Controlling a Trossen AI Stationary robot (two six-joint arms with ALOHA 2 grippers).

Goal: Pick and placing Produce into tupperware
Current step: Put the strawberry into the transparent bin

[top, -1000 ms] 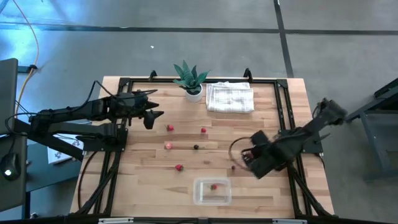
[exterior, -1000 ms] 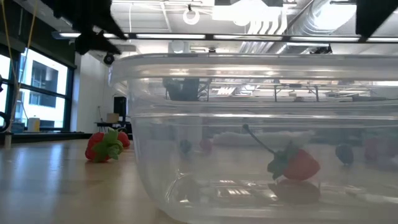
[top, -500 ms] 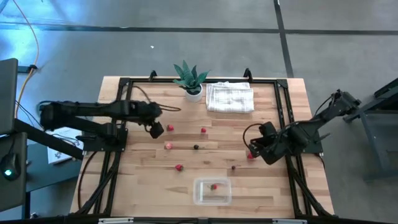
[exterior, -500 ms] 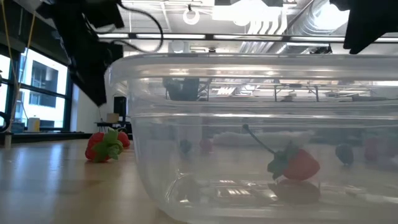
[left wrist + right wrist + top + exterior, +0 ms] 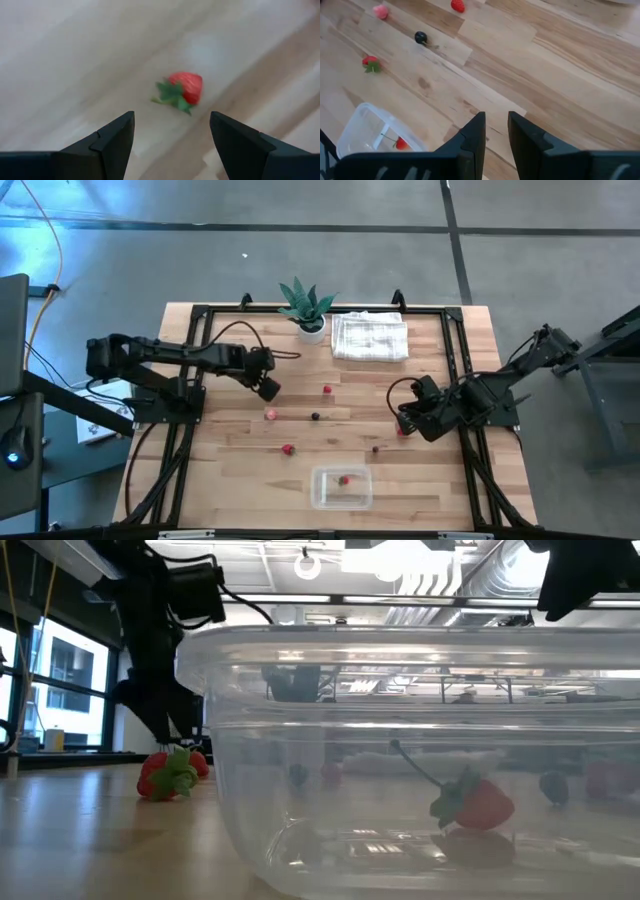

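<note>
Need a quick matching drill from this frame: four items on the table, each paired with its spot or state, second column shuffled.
Items:
1. potted plant
2. white cloth
3. clear container
4. left gripper

Spots or states:
A. fingers apart, a strawberry on the wood ahead of them
B. near edge of the table, one red strawberry inside
C. far edge, just left of the cloth
D. folded, far edge, right of the plant

Pairs: 1-C, 2-D, 3-B, 4-A
</note>
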